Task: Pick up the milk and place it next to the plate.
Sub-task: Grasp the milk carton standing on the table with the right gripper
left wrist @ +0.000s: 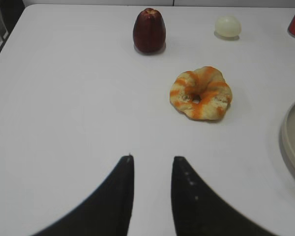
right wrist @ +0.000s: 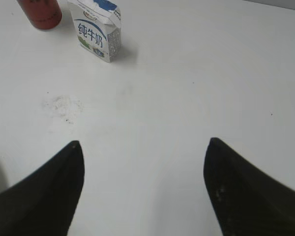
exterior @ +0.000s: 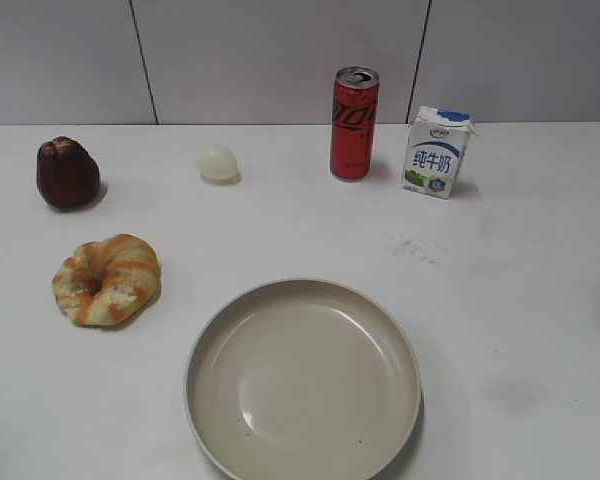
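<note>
Milk (exterior: 438, 152) upright far right, just right of red can (exterior: 354, 123). I judge it light, walls crushable; grip flat sides mid-body. Plate (exterior: 302, 380) near centre, well apart. Right gripper (right wrist: 143, 147) spread wide, empty. Left gripper (left wrist: 152, 160) narrowly parted, empty.

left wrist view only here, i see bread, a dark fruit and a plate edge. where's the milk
Observer: The milk stands upright at the back right of the table, just right of a red can.
Operator: anything gripping it
Observer: No. The right gripper is open, with bare table between it and the milk.
Operator: room beside the plate
Observer: Yes, the table right of the plate is bare; the bread lies to its left.
</note>
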Controlling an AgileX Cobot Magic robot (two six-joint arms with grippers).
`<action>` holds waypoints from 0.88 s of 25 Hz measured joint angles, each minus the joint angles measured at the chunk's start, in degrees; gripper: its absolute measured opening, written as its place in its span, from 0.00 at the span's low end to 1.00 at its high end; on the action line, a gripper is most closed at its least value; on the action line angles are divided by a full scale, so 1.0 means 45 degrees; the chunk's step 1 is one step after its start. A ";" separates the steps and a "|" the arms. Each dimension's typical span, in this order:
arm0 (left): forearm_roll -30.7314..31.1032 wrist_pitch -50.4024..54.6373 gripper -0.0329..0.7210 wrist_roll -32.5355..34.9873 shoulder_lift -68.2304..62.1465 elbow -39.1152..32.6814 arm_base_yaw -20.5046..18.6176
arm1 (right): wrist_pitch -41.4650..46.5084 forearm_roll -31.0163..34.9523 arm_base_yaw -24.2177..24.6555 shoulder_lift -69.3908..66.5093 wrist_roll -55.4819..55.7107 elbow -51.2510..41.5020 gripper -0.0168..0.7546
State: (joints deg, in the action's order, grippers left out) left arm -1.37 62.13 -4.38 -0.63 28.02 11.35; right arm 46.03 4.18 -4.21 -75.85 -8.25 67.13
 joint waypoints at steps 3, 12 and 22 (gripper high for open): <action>0.0000 0.0000 0.32 0.0000 0.0000 0.0000 0.0000 | 0.1009 0.0000 0.0008 -0.1880 -0.0388 0.2066 0.76; 0.0000 0.0000 0.32 0.0000 0.0000 0.0000 0.0000 | 0.2444 0.1103 0.0014 -0.7147 -0.3496 0.7946 0.76; 0.0000 0.0000 0.32 0.0000 0.0000 0.0000 0.0000 | 0.2367 0.4160 -0.0110 -1.0146 -0.9440 1.0066 0.76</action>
State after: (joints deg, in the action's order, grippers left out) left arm -1.37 62.13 -4.38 -0.63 28.02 11.35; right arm 56.68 22.90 -4.70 -121.50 -50.73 112.43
